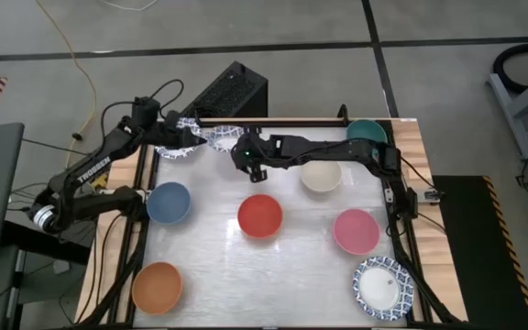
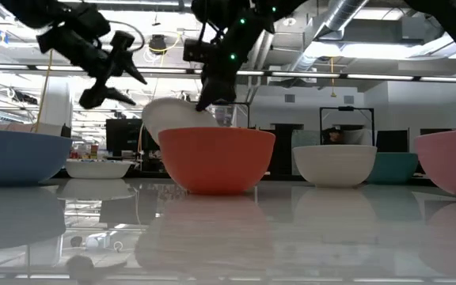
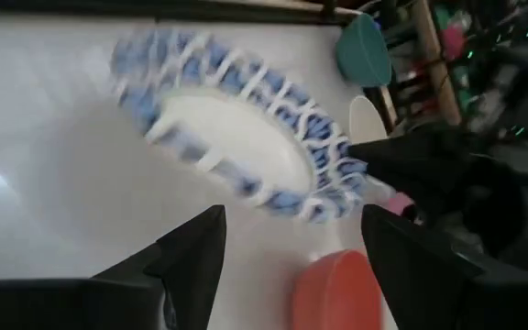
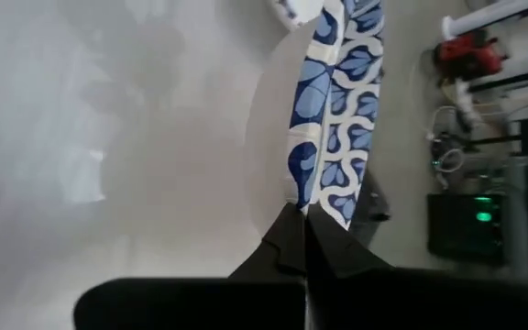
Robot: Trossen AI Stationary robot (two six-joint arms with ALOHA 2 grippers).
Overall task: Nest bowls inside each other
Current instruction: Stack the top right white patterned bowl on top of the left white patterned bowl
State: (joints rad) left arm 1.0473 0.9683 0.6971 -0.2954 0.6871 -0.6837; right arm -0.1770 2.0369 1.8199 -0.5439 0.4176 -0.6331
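My right gripper (image 1: 236,144) is shut on a blue-and-white patterned bowl (image 1: 218,136) near the table's far edge, left of centre. The low view shows that bowl's white side (image 2: 169,119) tilted behind the red bowl (image 2: 216,158). My left gripper (image 1: 183,124) hovers open just left of it, fingers (image 3: 195,252) apart and touching nothing. A second patterned bowl (image 1: 177,148) rests on its base below the left gripper. On the table stand blue (image 1: 168,203), red (image 1: 260,216), pink (image 1: 356,231), cream (image 1: 321,174), teal (image 1: 367,133) and orange (image 1: 158,286) bowls, and a third patterned bowl (image 1: 383,288). My right gripper pinches the patterned bowl's rim (image 4: 312,197), one finger on the patterned inside and one on the white outside. The fingers come slanting down from the table's right. The bowl is tilted steeply on its side and held above the table.
A dark box (image 1: 232,92) stands beyond the far edge. Wooden rails (image 1: 411,137) frame the white table top. Free room lies along the near middle, between the orange bowl and the near-right patterned bowl.
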